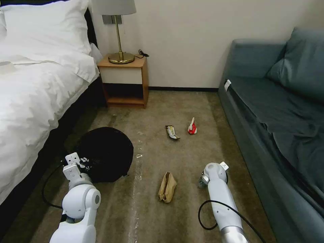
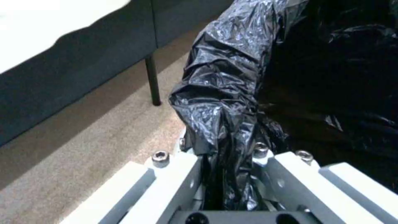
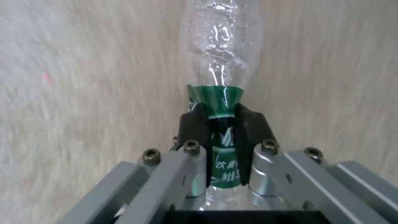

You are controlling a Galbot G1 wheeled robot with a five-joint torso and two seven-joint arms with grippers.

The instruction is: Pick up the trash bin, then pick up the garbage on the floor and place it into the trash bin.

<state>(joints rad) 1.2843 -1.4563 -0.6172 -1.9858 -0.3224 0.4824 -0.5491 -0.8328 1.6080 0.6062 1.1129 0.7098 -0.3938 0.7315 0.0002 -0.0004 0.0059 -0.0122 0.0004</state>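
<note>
Left end effector (image 2: 226, 174): closed on the bunched black liner at the rim of the trash bin (image 1: 106, 153), which it holds up off the carpet (image 1: 148, 209) close beside the bed (image 1: 30, 101), near the robot's left arm. Right end effector (image 3: 222, 137): its dark fingers (image 3: 192, 127) clamped on the green label of the clear bottle (image 3: 222, 62), low over the carpet toward the sofa (image 1: 280, 111) side. Crumpled tan paper bag (image 1: 167, 187): lying on the carpet between the two arms, just beside the right arm. Flat dark snack wrapper (image 1: 172, 132) and red-and-white wrapper (image 1: 192, 127): lying near each other farther out on the carpet, toward the nightstand (image 1: 125, 82) and the wall.
</note>
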